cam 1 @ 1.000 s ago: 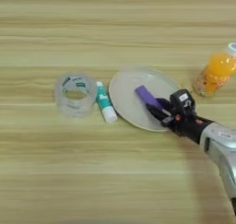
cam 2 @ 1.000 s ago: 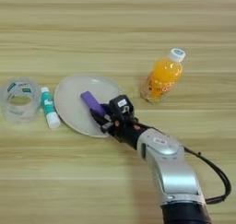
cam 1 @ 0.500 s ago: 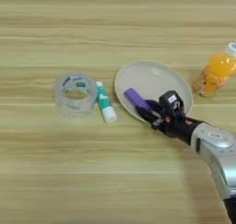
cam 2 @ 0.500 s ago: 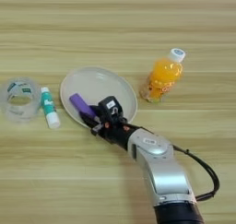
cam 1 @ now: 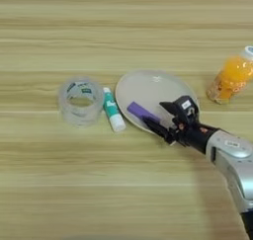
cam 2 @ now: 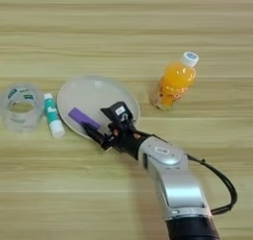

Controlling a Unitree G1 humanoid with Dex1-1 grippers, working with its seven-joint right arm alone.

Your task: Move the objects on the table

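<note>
Farthest left of the jaws sits a clear tape roll, then the tube just beside it. Next, the block lies on the plate, its near end touching the spread gripper. Well right stands the bottle.

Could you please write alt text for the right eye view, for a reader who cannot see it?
The robot's right claw reaches over the near edge of a pale round plate, at a flat purple block lying on it. Left of the plate lie a teal-and-white tube and a clear tape roll; an orange-juice bottle stands to the right, on the wooden table.
</note>
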